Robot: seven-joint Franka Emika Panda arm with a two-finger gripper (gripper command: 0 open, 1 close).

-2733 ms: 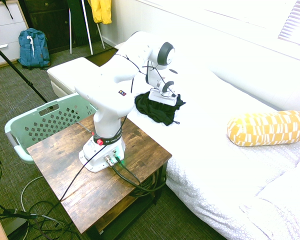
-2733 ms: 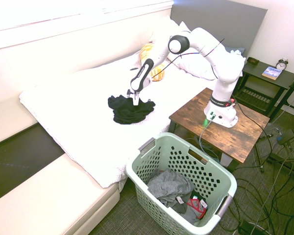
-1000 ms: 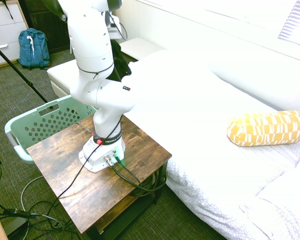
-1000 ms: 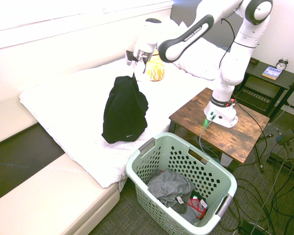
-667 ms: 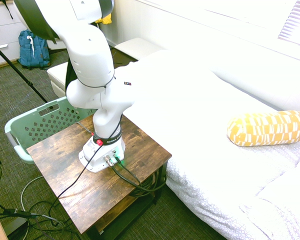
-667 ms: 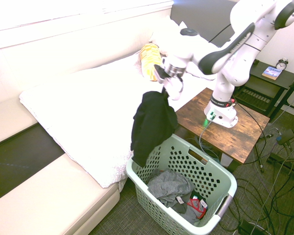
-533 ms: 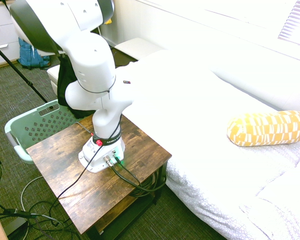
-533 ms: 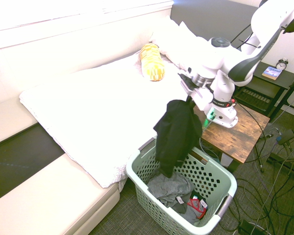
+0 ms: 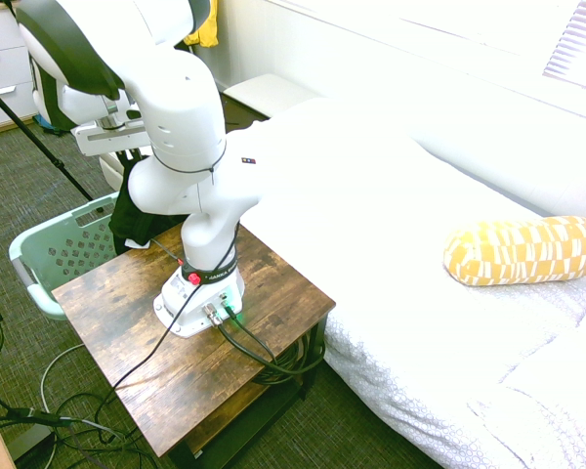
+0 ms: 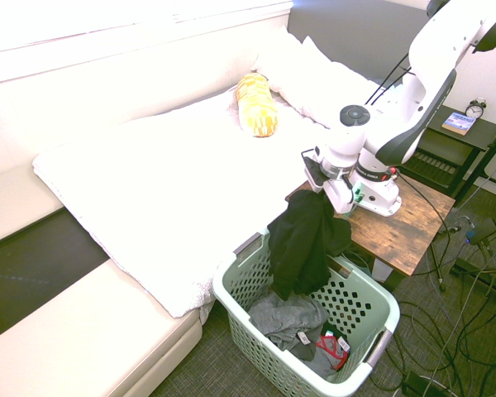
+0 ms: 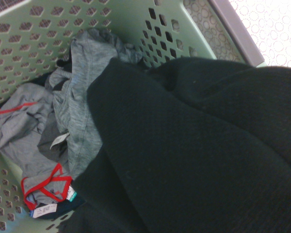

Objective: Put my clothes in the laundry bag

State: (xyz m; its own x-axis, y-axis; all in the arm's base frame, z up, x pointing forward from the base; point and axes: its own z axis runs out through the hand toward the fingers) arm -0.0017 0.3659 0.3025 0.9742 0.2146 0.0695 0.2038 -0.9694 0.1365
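The black garment point(image 10: 302, 244) hangs in a long bunch from my gripper point(image 10: 324, 195), which is shut on its top end. It dangles over the near-table side of the mint-green laundry basket point(image 10: 231, 296), and its lower end dips inside the rim. In the first exterior view the garment point(image 9: 135, 210) shows dark behind the arm, above the basket point(image 9: 39, 256). The wrist view is filled by the black fabric point(image 11: 208, 155), with the basket's perforated wall point(image 11: 87, 24) behind it.
Grey clothes point(image 10: 285, 317) and a red-trimmed piece point(image 11: 43, 182) lie in the basket. The wooden side table point(image 10: 401, 227) stands right beside the basket, with the white bed point(image 10: 149, 190) behind. A yellow bolster pillow point(image 9: 523, 249) lies on the bed.
The gripper has swung the black garment off the bed, across the table corner and down over the basket. The garment now hangs lower, its end inside the rim.
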